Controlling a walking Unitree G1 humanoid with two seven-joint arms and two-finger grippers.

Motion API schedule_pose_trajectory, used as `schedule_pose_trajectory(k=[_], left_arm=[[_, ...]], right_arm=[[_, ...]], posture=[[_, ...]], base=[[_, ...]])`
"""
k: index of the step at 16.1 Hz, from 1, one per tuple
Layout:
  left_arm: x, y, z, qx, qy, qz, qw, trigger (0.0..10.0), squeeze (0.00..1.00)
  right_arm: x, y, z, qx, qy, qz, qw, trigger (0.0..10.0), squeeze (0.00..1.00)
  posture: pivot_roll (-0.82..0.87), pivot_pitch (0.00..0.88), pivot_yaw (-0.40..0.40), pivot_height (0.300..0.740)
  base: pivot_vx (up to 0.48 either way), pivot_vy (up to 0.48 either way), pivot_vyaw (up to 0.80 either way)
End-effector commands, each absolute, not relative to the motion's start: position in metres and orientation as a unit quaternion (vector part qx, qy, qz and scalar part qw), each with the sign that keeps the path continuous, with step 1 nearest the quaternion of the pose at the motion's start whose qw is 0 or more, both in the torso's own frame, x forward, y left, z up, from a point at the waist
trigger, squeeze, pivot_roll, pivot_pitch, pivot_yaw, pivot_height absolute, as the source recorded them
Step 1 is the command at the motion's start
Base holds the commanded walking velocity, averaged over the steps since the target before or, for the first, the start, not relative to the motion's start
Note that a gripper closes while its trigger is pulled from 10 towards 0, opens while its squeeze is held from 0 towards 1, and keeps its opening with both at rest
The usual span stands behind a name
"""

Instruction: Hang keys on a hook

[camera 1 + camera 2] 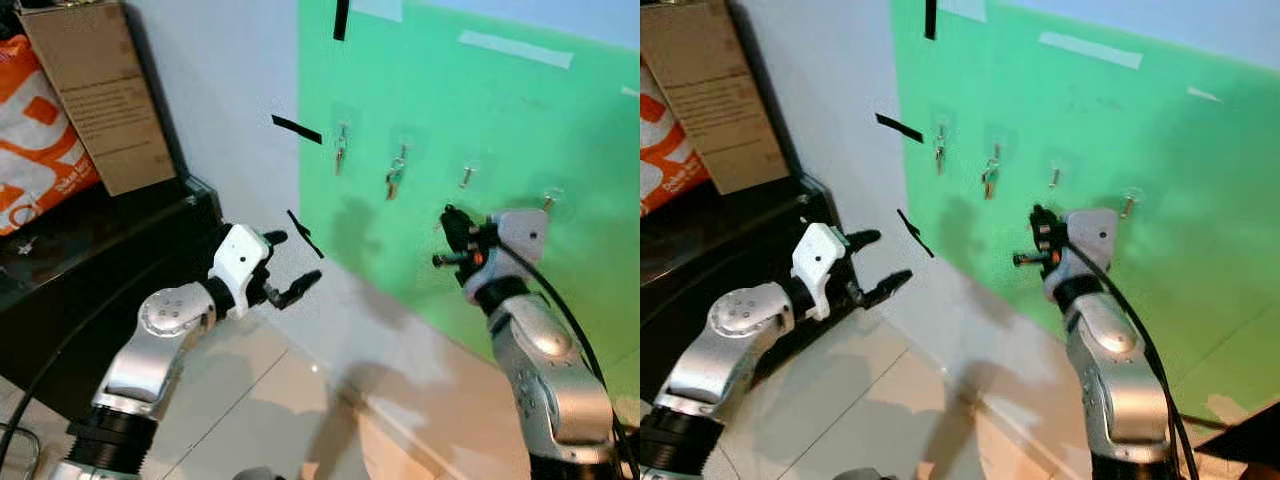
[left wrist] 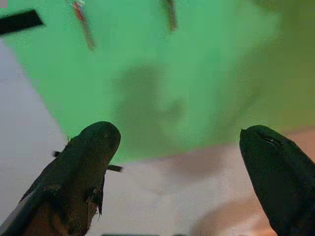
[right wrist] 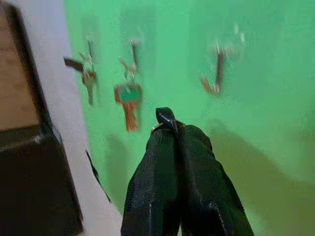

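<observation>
A green board on the wall carries a row of small hooks. One set of keys hangs on the leftmost hook and a second set on the hook beside it; both hooks to the right are bare. My right gripper is raised close to the board, below and left of the third hook. Its fingers are shut, with a small dark piece of the keys poking out at the tips. My left gripper is open and holds nothing, out by the white wall left of the board.
A black cabinet stands at the left, bearing a cardboard box and an orange and white bag. Black tape strips mark the wall. Pale floor tiles lie below.
</observation>
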State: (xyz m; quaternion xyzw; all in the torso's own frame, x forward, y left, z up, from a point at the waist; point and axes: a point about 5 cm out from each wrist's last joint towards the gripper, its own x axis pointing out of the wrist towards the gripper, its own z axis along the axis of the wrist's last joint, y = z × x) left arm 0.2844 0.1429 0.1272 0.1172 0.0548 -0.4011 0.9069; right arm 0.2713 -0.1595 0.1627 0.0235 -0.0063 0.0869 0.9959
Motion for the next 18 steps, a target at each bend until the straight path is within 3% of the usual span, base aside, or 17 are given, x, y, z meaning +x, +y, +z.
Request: schedule_pose_trajectory(k=[1,9,18], left_arm=[[0.281,0.139,0.131,0.116,0.060,-0.434,0.891,10.0,0.00],[0.274,0.138,0.135,0.106,0.070,-0.472,0.873,10.0,0.00],[0.273,0.138,0.135,0.099,0.074,-0.477,0.870,10.0,0.00]], right_arm=[[0.274,-0.160,0.174,0.034,-0.024,0.088,0.995,10.0,0.00],[0.284,-0.158,0.186,0.071,-0.038,0.076,0.994,10.0,0.00],[0.281,-0.173,0.168,0.140,0.020,0.027,0.990,10.0,0.00]], posture=[[-0.01,0.000,0.014,0.740],[-0.01,0.000,0.021,0.740],[-0.01,0.000,0.019,0.740]], base=[[0.000,0.000,0.00],[0.000,0.000,0.00],[0.000,0.000,0.00]])
